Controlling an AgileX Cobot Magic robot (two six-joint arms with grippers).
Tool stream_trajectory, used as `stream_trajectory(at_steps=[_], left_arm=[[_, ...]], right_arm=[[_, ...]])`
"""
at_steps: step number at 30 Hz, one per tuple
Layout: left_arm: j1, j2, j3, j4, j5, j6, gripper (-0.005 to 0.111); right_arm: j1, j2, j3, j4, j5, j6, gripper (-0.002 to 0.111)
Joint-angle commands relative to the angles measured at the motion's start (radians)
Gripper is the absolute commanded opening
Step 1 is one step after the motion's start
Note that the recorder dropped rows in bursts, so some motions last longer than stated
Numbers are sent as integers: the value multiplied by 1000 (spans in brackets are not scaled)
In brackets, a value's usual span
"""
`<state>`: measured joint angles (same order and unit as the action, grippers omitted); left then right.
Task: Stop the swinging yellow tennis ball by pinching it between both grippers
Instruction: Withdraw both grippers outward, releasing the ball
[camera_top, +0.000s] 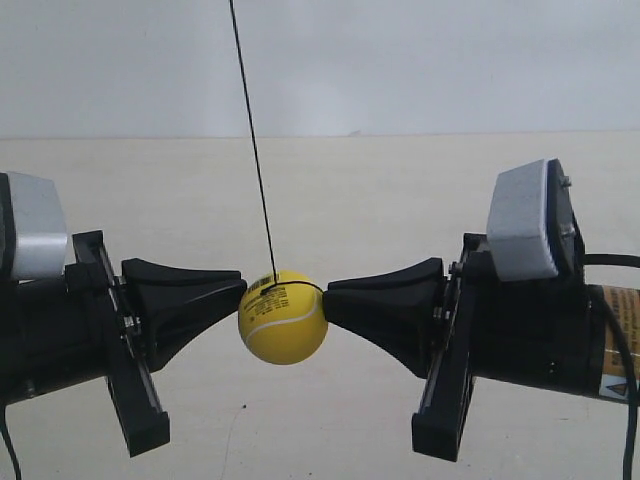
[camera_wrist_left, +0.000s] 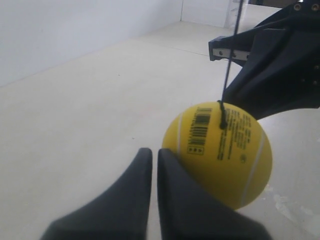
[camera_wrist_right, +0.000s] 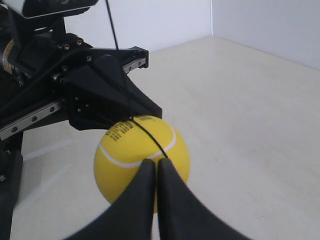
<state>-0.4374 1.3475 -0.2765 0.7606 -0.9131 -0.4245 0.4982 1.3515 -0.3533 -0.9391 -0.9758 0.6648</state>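
Note:
The yellow tennis ball hangs on a thin black string between two black grippers. In the exterior view, the gripper at the left and the gripper at the right each touch the ball's upper side with a wedge tip. My left gripper is shut, and the ball, barcode showing, rests against the side of one jaw tip. My right gripper is shut too, its tip pressed off centre on the ball below the white seam. Each wrist view shows the opposite gripper behind the ball.
A pale flat surface stretches below and behind the ball to a white wall. Grey boxy modules top both arms. A black cable runs beside the arm at the exterior view's right.

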Motion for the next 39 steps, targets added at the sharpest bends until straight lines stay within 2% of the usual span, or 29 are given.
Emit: stream_trajectory(at_steps=[1, 19, 26, 33, 39], left_arm=[[-3, 4, 2, 24, -15, -10, 5], [-3, 4, 2, 20, -14, -9, 5], [-3, 4, 3, -43, 2, 3, 5], [-3, -52, 3, -195, 169, 41, 5], [-3, -150, 3, -222, 254, 41, 5]], right_arm=[[0, -1, 2, -2, -3, 4, 0], [0, -3, 2, 2, 0, -12, 0], [0, -3, 2, 34, 10, -49, 0], [0, -3, 2, 157, 48, -90, 0], [0, -4, 2, 288, 152, -157, 0]])
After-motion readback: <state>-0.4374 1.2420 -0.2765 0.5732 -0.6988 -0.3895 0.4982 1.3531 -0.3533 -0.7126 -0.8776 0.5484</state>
